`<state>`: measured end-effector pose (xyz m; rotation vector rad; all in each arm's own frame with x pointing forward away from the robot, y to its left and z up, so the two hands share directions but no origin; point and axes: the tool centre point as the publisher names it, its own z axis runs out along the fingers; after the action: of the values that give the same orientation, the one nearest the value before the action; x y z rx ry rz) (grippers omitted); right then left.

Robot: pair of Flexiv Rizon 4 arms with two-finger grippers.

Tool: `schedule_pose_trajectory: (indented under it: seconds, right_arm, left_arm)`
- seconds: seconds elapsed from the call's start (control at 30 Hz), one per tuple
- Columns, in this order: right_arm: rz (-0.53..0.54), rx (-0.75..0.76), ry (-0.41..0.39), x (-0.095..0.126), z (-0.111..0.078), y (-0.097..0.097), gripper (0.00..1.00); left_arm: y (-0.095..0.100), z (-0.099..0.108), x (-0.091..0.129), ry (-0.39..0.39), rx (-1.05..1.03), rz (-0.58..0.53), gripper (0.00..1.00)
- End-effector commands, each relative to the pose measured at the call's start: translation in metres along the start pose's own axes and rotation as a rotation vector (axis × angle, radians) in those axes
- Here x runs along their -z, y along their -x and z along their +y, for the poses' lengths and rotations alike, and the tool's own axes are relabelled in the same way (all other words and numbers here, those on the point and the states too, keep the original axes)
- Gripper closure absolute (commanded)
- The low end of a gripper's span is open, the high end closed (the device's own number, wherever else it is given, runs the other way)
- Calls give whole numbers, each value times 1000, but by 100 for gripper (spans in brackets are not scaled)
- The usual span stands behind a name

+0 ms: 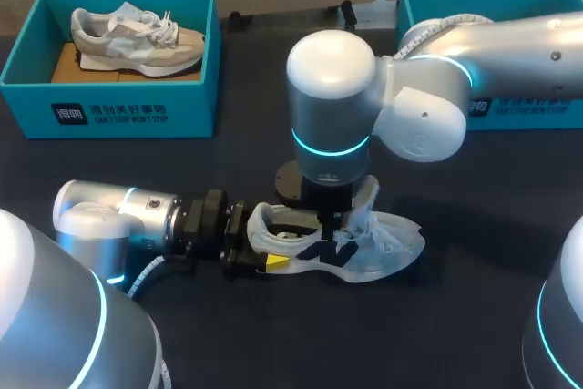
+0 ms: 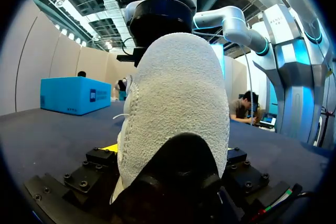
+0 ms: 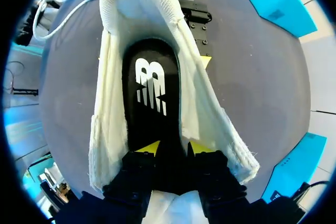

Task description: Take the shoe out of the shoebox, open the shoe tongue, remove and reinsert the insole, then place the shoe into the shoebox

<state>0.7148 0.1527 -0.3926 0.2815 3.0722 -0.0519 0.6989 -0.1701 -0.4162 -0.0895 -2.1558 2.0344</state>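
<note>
The shoe (image 1: 383,248) is already out of its box and stands on its sole on the dark worktop (image 1: 273,343), near the middle. Its mouth gapes wide, so I judge the opening step as done. The work is now at the insole (image 3: 149,93): the right pincer (image 1: 330,230) reaches down into the shoe, and its two yellow tips stand narrow, pressing the front end of the black insole from both sides. Most of the insole is inside the shoe. Whether it is going out or going in, I cannot tell. The left pincer (image 1: 260,257) clamps the heel from both sides and keeps the shoe steady. The return to a shoebox (image 1: 118,111) is not yet done.

The head view alone shows the whole layout: one blue shoebox at the far left holding another shoe (image 1: 137,35), and a second blue box (image 1: 519,114) at the far right. The right wrist view looks inside the shoe and shows the insole with its white mark. The left wrist view shows only the outside of the heel, held close between its own fingers.
</note>
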Motion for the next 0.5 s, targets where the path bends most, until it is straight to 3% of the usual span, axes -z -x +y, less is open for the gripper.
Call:
schedule_pose_trajectory:
  seconds: [0.03, 0.5]
  right_arm:
    - [30, 2, 10, -10, -3, 3, 62]
    - [141, 45, -43, -33, 5, -13, 53]
  left_arm:
    - [1, 9, 2, -9, -1, 0, 100]
    - [1, 9, 2, -9, -1, 0, 100]
